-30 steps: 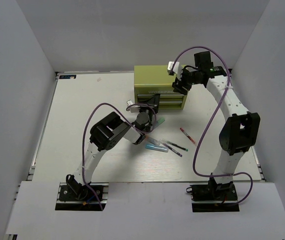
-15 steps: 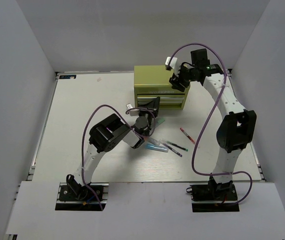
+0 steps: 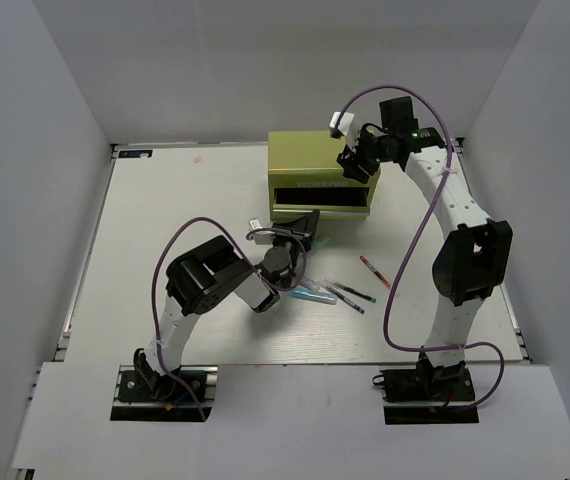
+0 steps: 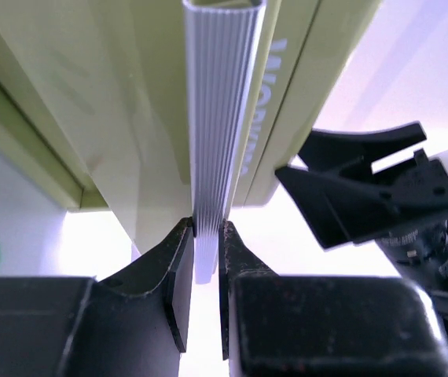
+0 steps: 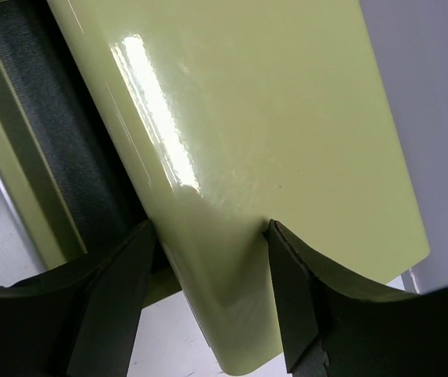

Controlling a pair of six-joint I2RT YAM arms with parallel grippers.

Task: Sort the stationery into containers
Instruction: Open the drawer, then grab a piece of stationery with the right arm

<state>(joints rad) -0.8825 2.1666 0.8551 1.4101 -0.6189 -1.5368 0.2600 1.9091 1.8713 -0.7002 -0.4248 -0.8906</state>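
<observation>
From where I stand, the only writing is on the lime-green toolbox (image 3: pixel 310 160). One short line of lettering (image 3: pixel 320 187) runs just above the dark band on its front face. In the overhead view it is too small to make out, just a pale word of maybe seven letters. The left wrist camera catches the same lettering (image 4: pixel 276 75) up close, raised in the green panel just beside the ribbed silver handle (image 4: pixel 220 118). It is seen at a steep slant, and only the first letters, roughly "WORK", come through. I can read nothing in the right wrist view.
</observation>
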